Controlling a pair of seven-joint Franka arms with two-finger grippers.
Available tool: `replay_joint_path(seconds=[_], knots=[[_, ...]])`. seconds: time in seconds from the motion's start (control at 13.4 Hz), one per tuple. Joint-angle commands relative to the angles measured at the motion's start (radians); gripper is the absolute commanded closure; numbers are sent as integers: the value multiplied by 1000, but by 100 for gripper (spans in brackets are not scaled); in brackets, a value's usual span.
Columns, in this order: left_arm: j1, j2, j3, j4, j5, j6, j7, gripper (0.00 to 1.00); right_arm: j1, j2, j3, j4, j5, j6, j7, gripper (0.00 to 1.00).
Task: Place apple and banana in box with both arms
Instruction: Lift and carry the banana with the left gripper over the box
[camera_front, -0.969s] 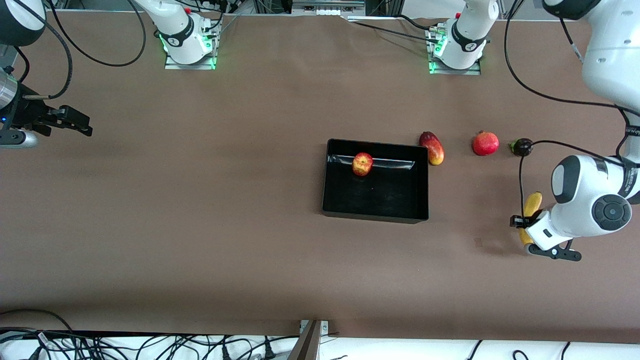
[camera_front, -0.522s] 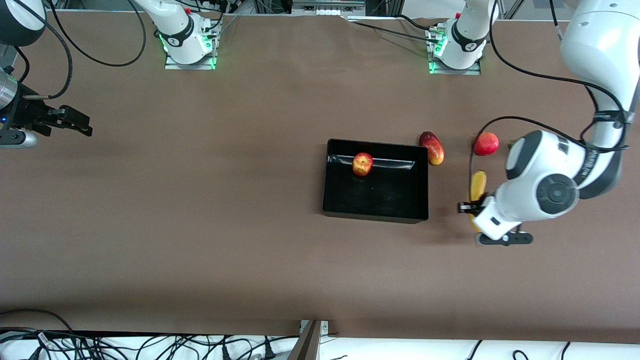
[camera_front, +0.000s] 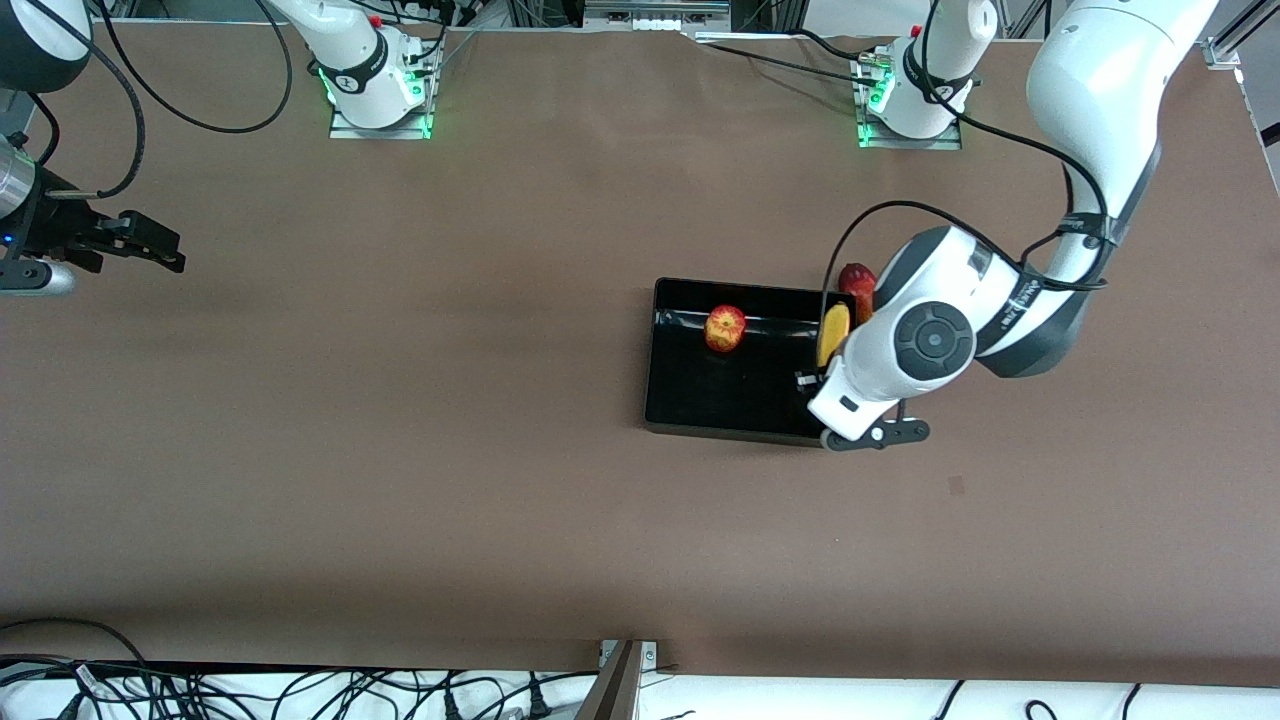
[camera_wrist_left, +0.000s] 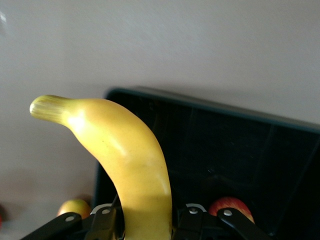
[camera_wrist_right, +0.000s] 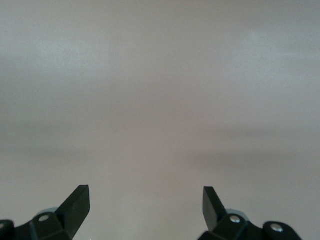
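The black box (camera_front: 655, 350) stands mid-table, and the red-yellow apple (camera_front: 725, 329) lies inside it. My left gripper (camera_front: 815, 376) is shut on the yellow banana (camera_front: 833, 335) and holds it in the air over the box's end toward the left arm. In the left wrist view the banana (camera_wrist_left: 130, 160) rises from between my left gripper (camera_wrist_left: 145, 222), with the box (camera_wrist_left: 225, 145) and the apple (camera_wrist_left: 231, 205) below. My right gripper (camera_front: 168, 250) waits open and empty at the right arm's end of the table, and it also shows over bare table in the right wrist view (camera_wrist_right: 145, 200).
A red-yellow mango (camera_front: 853, 278) lies beside the box, toward the left arm's end, partly hidden by the left arm. The left arm's white wrist (camera_front: 930, 340) hangs over that side of the box. Cables lie along the table's near edge (camera_front: 300, 690).
My left gripper has carried the banana from the table's left-arm end toward the box and now holds it over the box. The right arm has not moved.
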Motion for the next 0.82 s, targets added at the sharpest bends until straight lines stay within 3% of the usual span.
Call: replay_joint_path(seconds=[0.0, 0.75], knots=[[-46, 2, 3, -24, -18, -5, -60, 100, -4, -3, 5, 6, 8, -4, 2, 0], [-67, 48, 14, -124, -1, 175, -96, 100, -2, 0, 5, 6, 8, -3, 2, 0]])
